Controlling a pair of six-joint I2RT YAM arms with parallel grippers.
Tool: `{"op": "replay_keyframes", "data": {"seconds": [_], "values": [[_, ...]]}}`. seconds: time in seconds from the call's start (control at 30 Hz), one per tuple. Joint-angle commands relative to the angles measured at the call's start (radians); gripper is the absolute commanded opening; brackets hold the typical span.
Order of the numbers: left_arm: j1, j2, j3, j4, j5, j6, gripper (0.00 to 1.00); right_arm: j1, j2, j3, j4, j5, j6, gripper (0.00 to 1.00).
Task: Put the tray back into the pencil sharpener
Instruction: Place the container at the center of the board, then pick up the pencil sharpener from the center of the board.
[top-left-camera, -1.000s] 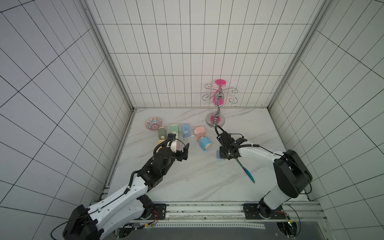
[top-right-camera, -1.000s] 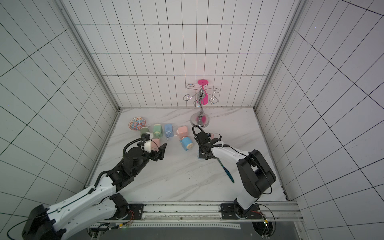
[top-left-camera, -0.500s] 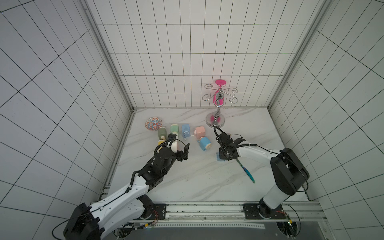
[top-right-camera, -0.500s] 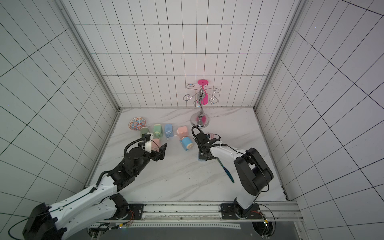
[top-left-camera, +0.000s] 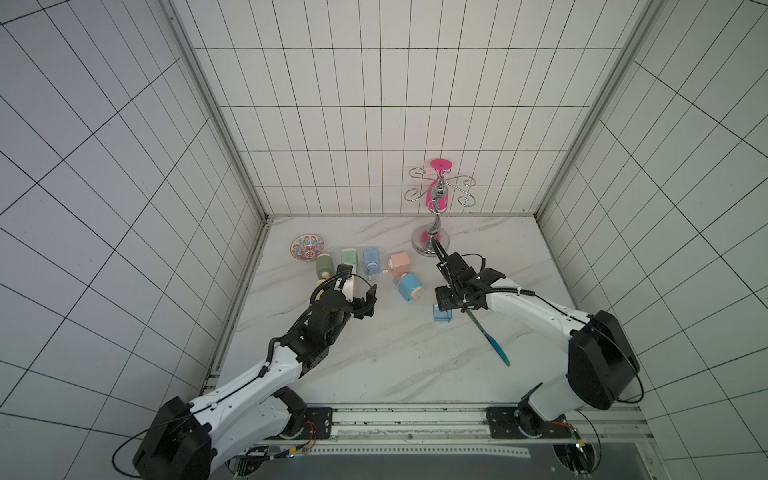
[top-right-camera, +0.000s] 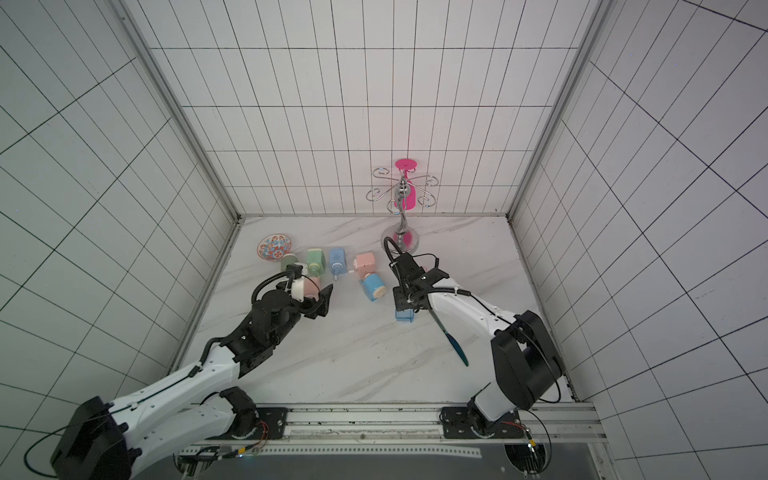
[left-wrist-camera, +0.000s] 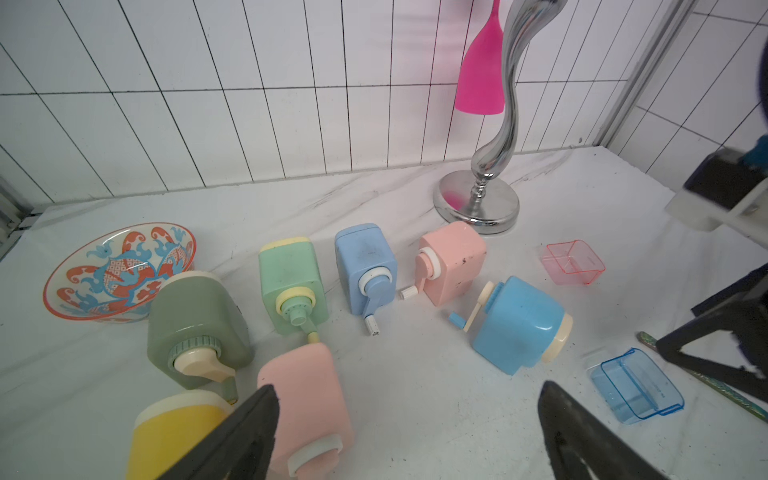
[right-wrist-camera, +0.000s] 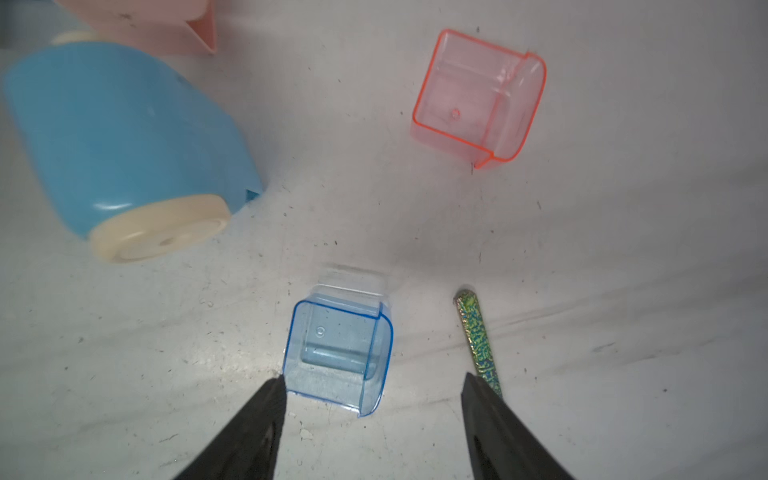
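Observation:
A clear blue tray (right-wrist-camera: 338, 353) lies on the marble, open side up, just ahead of my right gripper (right-wrist-camera: 374, 382). That gripper is open, one fingertip close by the tray's corner, nothing held. It hangs over the tray (top-left-camera: 441, 313) in both top views. A clear pink tray (right-wrist-camera: 478, 99) lies farther off. The light blue pencil sharpener (top-left-camera: 408, 286) with a cream end lies on its side to the tray's left. My left gripper (left-wrist-camera: 409, 386) is open and empty, beside a pink sharpener (left-wrist-camera: 303, 399).
Several more sharpeners (left-wrist-camera: 291, 282) lie in a loose row near a patterned bowl (top-left-camera: 307, 248). A chrome stand (top-left-camera: 432, 245) with a hanging pink glass (top-left-camera: 438, 195) is at the back. A thin green-blue stick (top-left-camera: 490, 336) lies beside the right arm.
My right gripper has gone from shut to open over the blue tray, which stays on the table in nearly the same spot. The left arm has moved only slightly.

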Motion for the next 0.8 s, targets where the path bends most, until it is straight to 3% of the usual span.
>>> {"op": "replay_keyframes", "data": {"seconds": [0.0,0.17,0.6,0.77], "values": [[0.033,0.022,0.042,-0.037,0.055,-0.013,0.98,0.009,0.005,0.068,0.029,-0.124,-0.215,0.86],[0.060,0.016,0.036,0.005,0.087,0.023,0.98,0.010,0.128,0.204,0.039,-0.266,-0.322,1.00],[0.084,0.005,0.033,0.028,0.085,0.028,0.98,0.018,0.400,0.389,0.044,-0.266,-0.309,1.00],[0.086,-0.017,0.031,0.013,0.074,0.034,0.98,0.029,0.454,0.414,0.046,-0.261,-0.324,0.91]]}}
